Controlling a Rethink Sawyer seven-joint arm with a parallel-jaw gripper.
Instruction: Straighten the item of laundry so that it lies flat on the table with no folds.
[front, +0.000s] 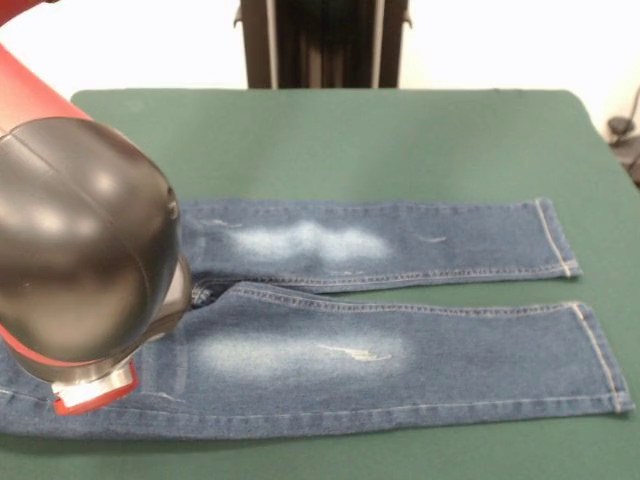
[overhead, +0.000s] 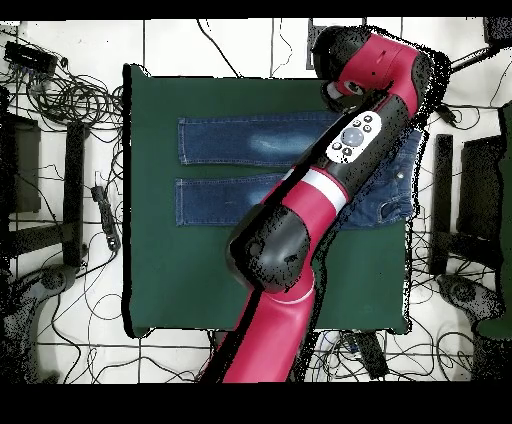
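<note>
Looming at the left, one rounded black-and-red arm (front: 85, 250) is seen over the waist of one pair of blue denim jeans (front: 400, 345). Both legs are spread flat rightward on the green cloth table (front: 400, 140). Whether the gripper is clenched cannot be told.

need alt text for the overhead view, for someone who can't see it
A pair of blue jeans lies spread on a green table, both legs straight and side by side, cuffs toward the picture's left. A red and black robot arm reaches up from the bottom edge and covers the waist end; its gripper is hidden.
</note>
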